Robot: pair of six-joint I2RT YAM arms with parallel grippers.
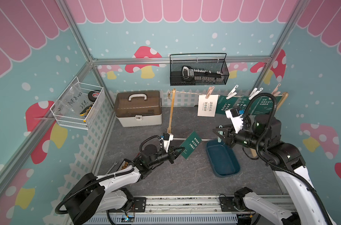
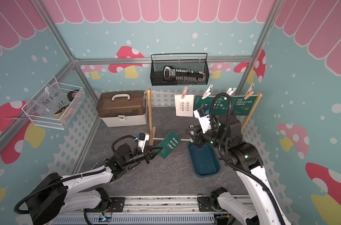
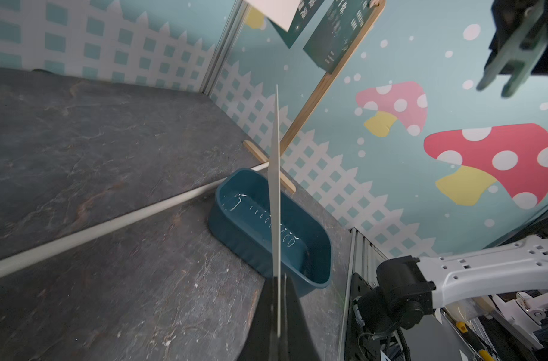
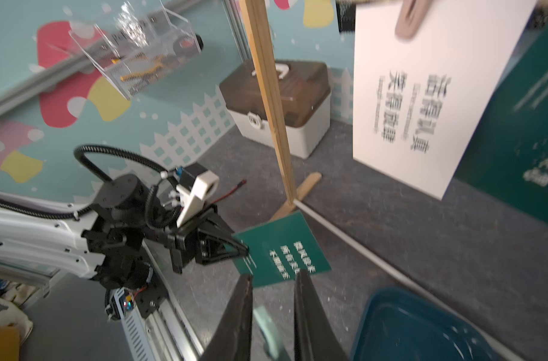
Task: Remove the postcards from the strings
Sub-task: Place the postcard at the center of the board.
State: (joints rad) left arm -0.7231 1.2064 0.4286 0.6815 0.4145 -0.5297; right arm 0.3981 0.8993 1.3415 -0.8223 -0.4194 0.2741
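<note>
Work surface: a dark grey, stone-veined tabletop point(image 1: 185, 175). At 11 o'clock, towards the back edge, stands a beige plastic toolbox with a translucent brown lid and a white handle point(image 1: 138, 109). At 4 o'clock sits a dark teal oblong plastic tub point(image 1: 224, 161), its long axis running roughly 12 to 6 and its far end just beside a thin white rod point(image 3: 94, 231). The rod lies flat from 9 to 3, joining two flat light wooden feet, one near 12 o'clock point(image 1: 169, 130) and one at 3 o'clock point(image 3: 257, 153). At 8 o'clock, by the edge, lies a silver spanner point(image 1: 112, 168), partly hidden.
</note>
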